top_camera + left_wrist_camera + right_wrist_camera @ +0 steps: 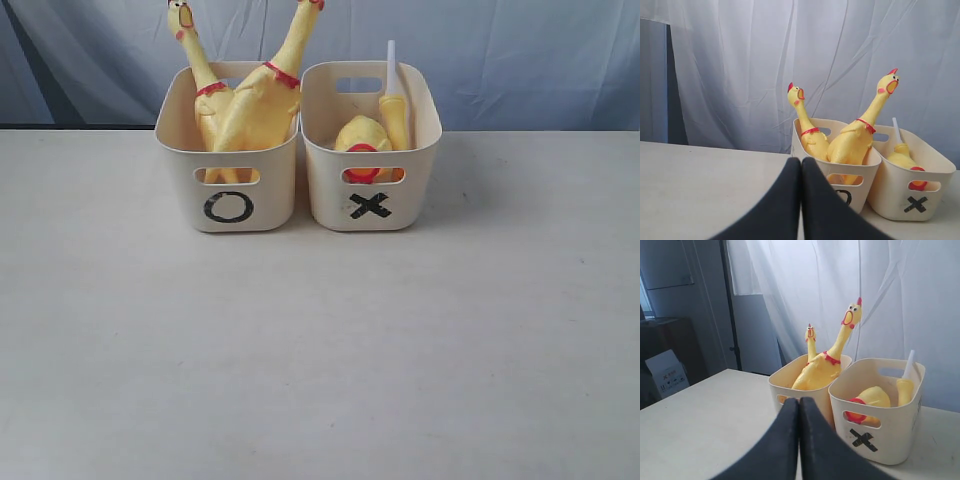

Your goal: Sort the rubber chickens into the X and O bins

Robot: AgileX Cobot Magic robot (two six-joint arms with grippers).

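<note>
Two cream tubs stand side by side at the back of the table. The O bin [228,205] holds two long whole chickens [262,100] leaning upright, heads above the rim. The X bin [371,208] holds the round headless body [362,138] and the head-and-neck piece on its white stick [393,100]. Neither gripper shows in the exterior view. My left gripper [801,161] is shut and empty, well short of the O bin [855,187]. My right gripper [799,401] is shut and empty too, in front of both bins [890,440].
A pale tabletop [320,350] stretches in front of the bins. A white curtain [520,50] hangs behind them. In the right wrist view a dark cabinet and a cardboard box [667,372] lie beyond the table's far side.
</note>
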